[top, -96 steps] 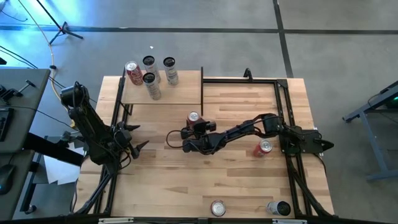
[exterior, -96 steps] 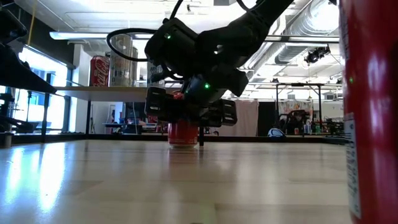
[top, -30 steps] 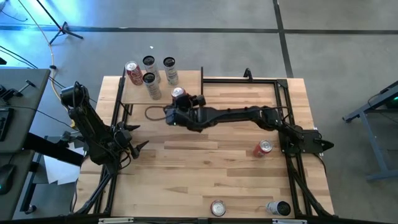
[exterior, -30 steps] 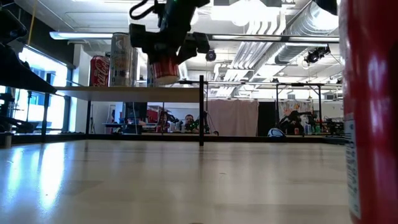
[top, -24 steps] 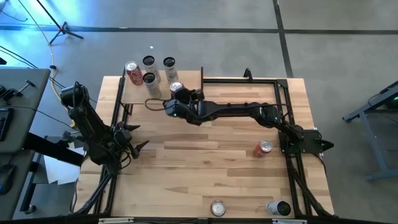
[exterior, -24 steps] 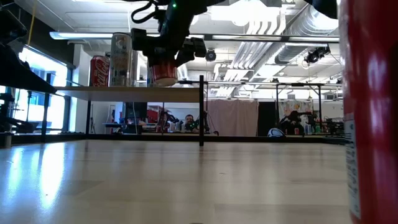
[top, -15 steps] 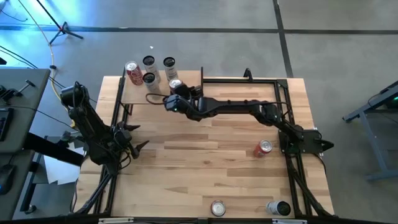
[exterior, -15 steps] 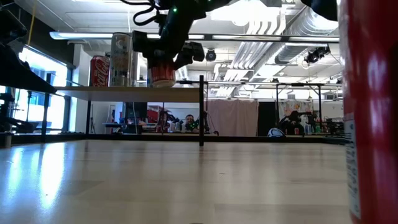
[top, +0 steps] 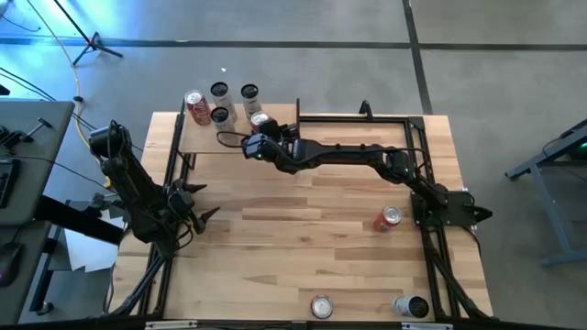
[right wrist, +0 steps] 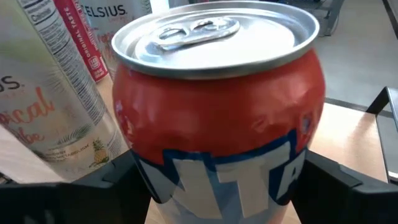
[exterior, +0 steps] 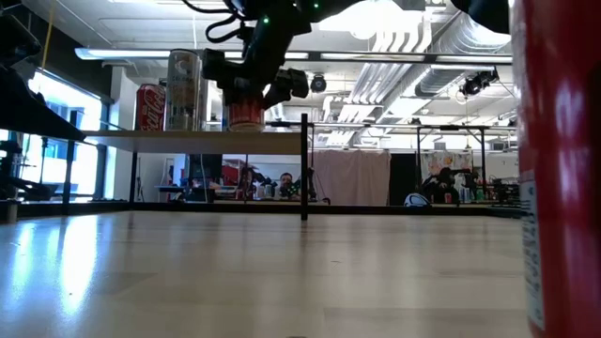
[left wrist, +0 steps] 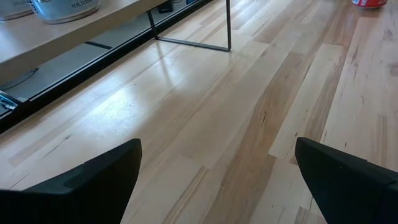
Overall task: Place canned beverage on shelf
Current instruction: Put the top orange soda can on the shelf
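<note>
The right gripper is clamped on the upright red can, holding it at the shelf board's far right part, just right of the cans already standing there. Its base looks level with the board, so the move is to open the fingers and let go of the can. The left gripper, fingers apart, waits near left.

red can: upright on the counter, well apart from the right end effector, near that arm's base
front cans: two, upright at the counter's front edge, far from both end effectors
people: seated in the room beyond, low view
</note>
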Tool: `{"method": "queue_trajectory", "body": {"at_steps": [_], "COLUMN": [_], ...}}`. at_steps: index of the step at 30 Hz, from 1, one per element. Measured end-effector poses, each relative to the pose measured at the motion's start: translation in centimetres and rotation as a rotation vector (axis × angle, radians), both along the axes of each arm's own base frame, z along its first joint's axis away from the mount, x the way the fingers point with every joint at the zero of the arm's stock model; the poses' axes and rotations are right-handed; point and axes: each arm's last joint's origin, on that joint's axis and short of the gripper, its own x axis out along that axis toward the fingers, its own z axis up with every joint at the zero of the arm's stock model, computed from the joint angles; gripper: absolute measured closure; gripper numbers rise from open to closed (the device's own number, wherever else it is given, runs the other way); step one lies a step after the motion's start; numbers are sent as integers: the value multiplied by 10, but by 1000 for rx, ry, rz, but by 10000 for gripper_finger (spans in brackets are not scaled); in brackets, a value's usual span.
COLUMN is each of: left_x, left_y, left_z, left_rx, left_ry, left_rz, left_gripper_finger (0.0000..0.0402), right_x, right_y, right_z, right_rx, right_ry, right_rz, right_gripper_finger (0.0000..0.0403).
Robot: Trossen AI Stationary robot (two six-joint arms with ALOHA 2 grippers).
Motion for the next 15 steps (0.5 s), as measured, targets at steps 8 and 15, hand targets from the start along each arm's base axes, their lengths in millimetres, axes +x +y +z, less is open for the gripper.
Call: {"method": "queue_trajectory", "body": {"at_steps": [8, 15], "left_x": [0, 0], "left_y": [0, 0], "left_z": [0, 0], "left_rx": [0, 0], "left_ry": [0, 0], "left_rz": [0, 0], "left_gripper_finger": [2, 2], "right_x": [-5, -5], "right_y": [-3, -3], "right_z": [-4, -4], "right_rx": [35, 37], "right_ry": [9, 18], "right_rz": [-39, -36], "right_gripper_finger": [87, 83]}}
